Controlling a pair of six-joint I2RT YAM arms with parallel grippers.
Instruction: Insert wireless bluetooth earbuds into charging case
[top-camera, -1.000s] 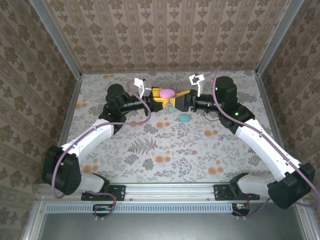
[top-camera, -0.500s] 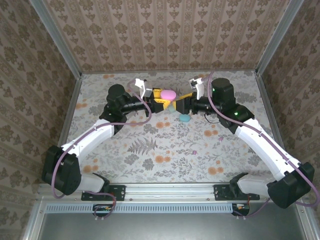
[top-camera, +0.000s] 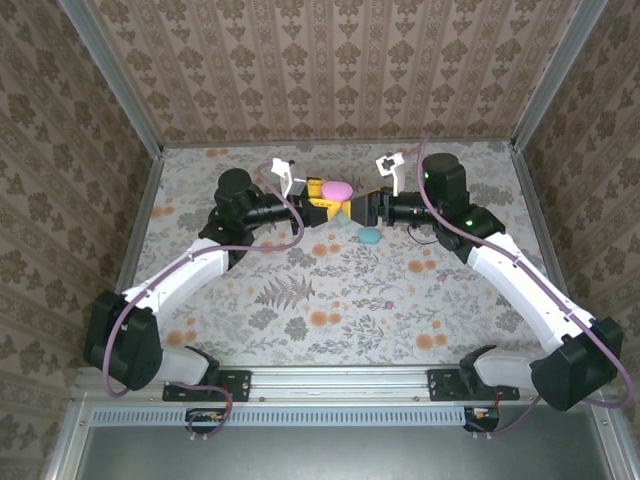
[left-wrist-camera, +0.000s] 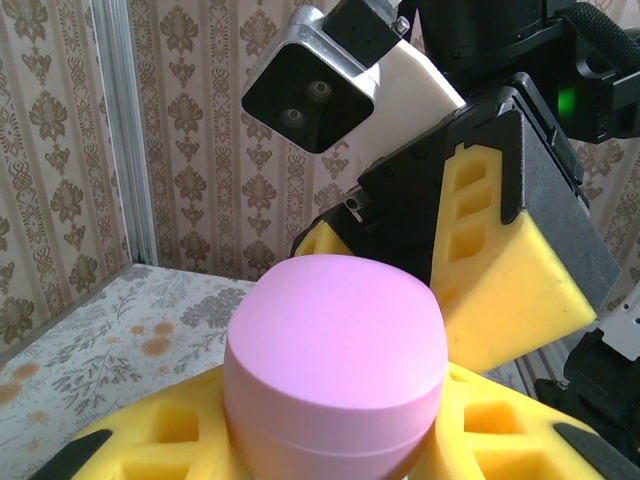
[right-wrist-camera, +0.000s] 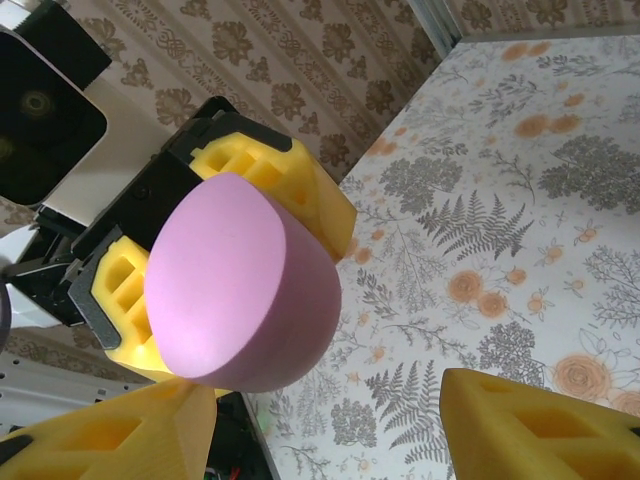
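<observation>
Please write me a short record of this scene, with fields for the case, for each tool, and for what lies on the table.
case: pink case, lid closed, held off the table
left tool: shut on the pink case
right tool: open, yellow fingers spread close to the case; contact unclear
on table: teal object, apart from both tools
case opened: not yet
</observation>
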